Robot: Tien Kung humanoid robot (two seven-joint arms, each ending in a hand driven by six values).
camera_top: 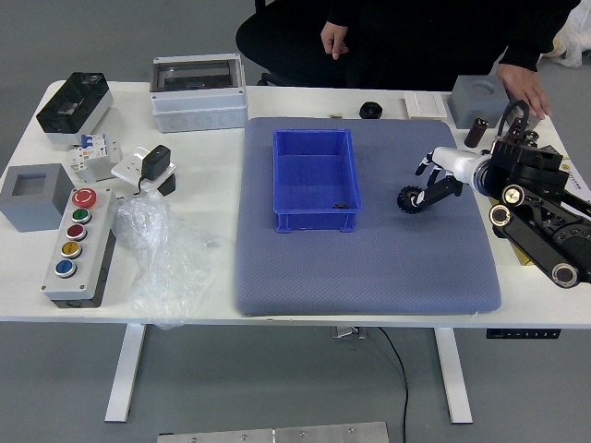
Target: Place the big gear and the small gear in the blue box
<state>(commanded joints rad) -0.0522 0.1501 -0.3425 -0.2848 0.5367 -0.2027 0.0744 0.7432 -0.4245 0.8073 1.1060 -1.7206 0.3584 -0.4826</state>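
My right hand [431,181] reaches in from the right over the mat, its fingers spread around and partly over a black toothed gear [408,198], with no visible grip on it. The blue box [310,175] stands on the mat to the left of this gear. A small dark piece [341,206], which may be the small gear, lies inside the box at its near right corner. My left arm is out of view.
The blue-grey mat [369,277] covers the middle of the table. A black round part [370,110] sits beyond it. Left are a button panel [79,240] and plastic bag [166,249]. A person's hand [524,89] rests at the far right.
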